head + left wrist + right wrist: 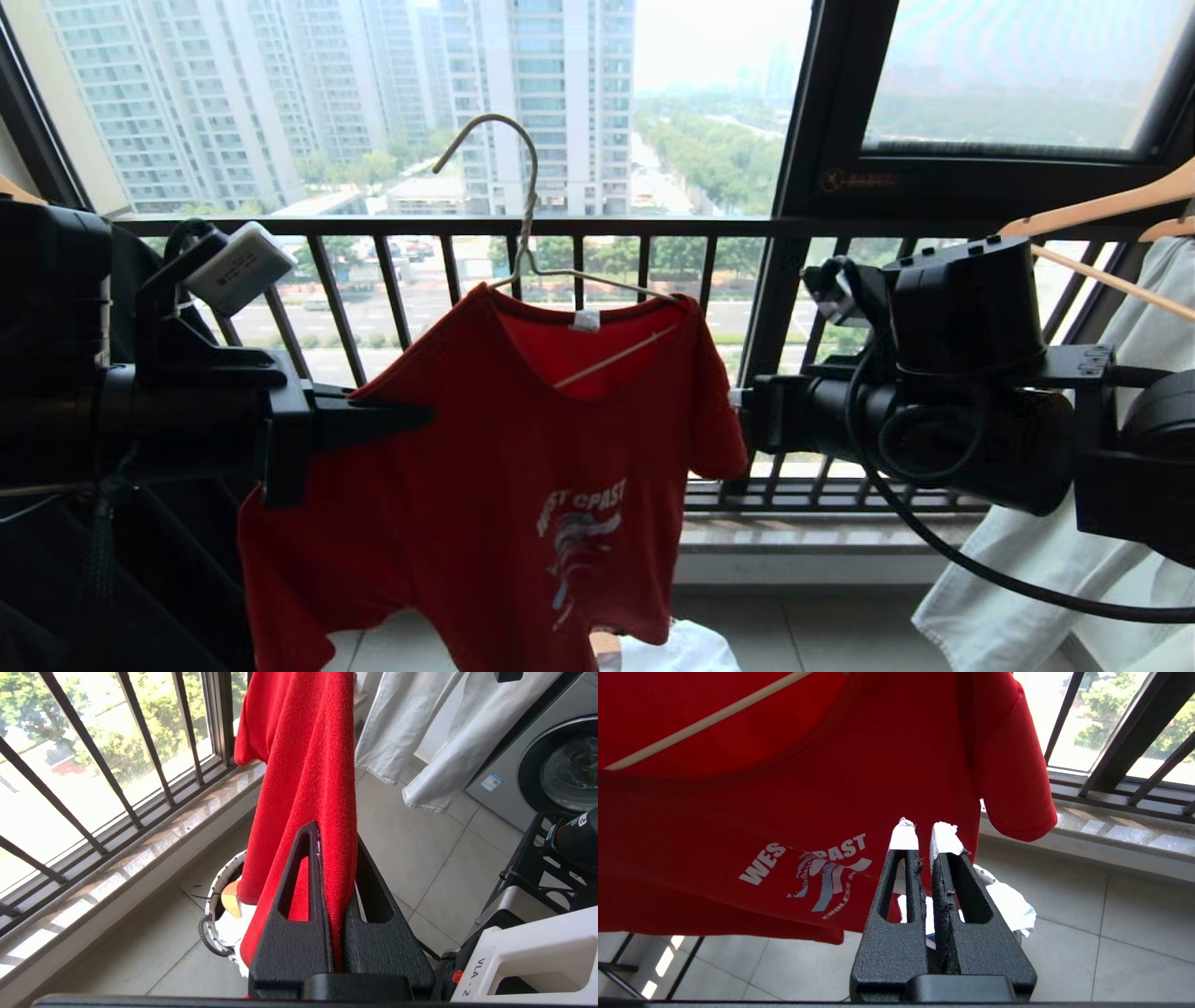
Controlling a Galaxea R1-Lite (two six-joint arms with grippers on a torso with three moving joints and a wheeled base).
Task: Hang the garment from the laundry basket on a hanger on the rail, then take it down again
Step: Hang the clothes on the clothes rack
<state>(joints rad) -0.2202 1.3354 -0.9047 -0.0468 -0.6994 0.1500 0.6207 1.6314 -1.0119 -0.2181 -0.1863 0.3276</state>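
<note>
- Left gripper [334, 858] pinches the red printed T-shirt [523, 467], draped on a thin white wire hanger [532, 233].
- Right gripper [924, 835]: slightly parted, empty.
- That one-sided hold could tug the shirt off.

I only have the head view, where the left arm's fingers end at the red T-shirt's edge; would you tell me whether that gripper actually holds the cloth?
Observer: Yes. The left wrist view shows the left gripper shut on a fold of the garment, with red cloth pinched between its fingers.
Operator: Thank you. And the right gripper, near the other sleeve?
Observer: The right gripper holds nothing; its white-tipped fingers stand slightly apart in front of the shirt.
Operator: What lies beneath the shirt?
Observer: The laundry basket stands on the floor under the hem, with white cloth in it.
</note>
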